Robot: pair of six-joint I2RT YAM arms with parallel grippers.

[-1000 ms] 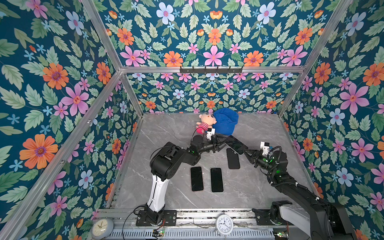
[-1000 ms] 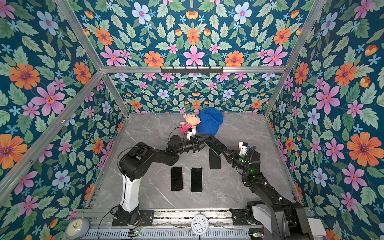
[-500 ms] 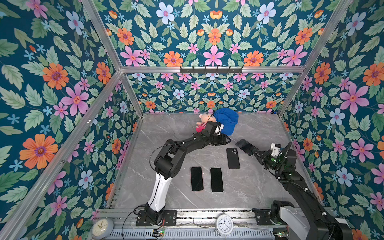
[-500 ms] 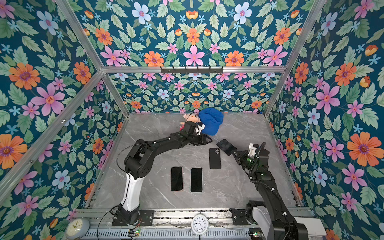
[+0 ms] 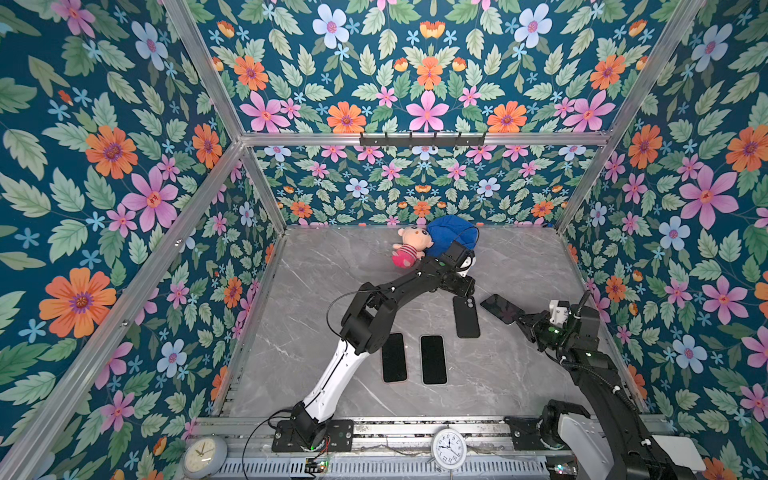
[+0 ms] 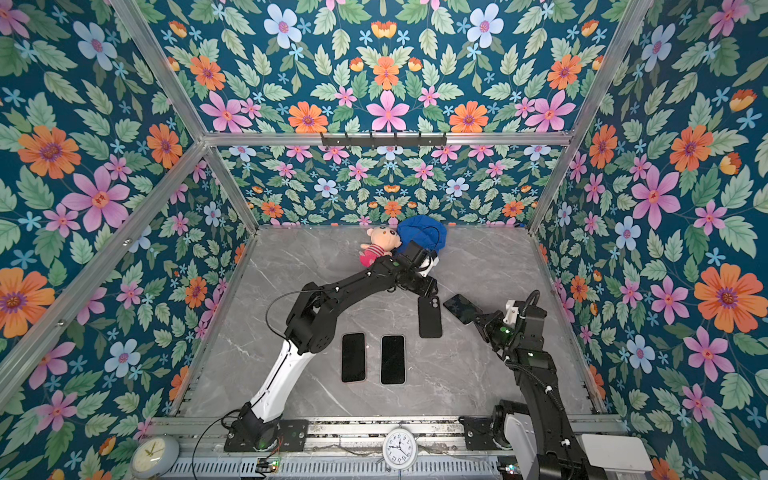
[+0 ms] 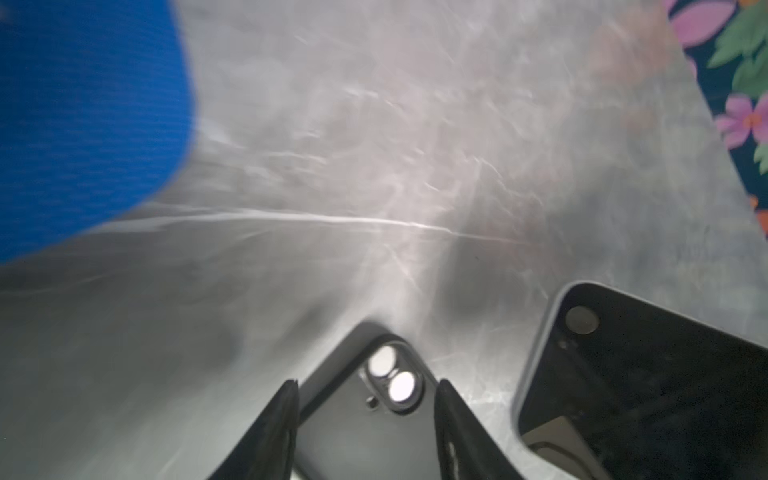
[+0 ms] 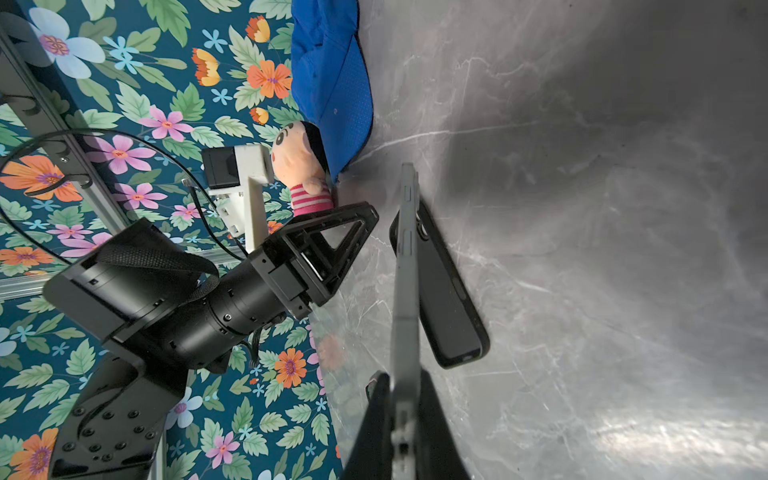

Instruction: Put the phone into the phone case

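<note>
Right claw [image 5: 521, 320]: closed on the phone [image 5: 501, 308], lifted and tilted, just right of the case [image 5: 466, 318].
Left claw [image 5: 459, 291]: half open, astride the case's camera end.
Case: flat on the table [image 5: 332, 270].

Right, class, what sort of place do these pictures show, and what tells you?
Most likely a robot test cell, not a home: an aluminium frame hung with floral panels boxes in a marble-look tabletop, and the left arm and right arm are mounted on its front rail, beside a clock.
</note>
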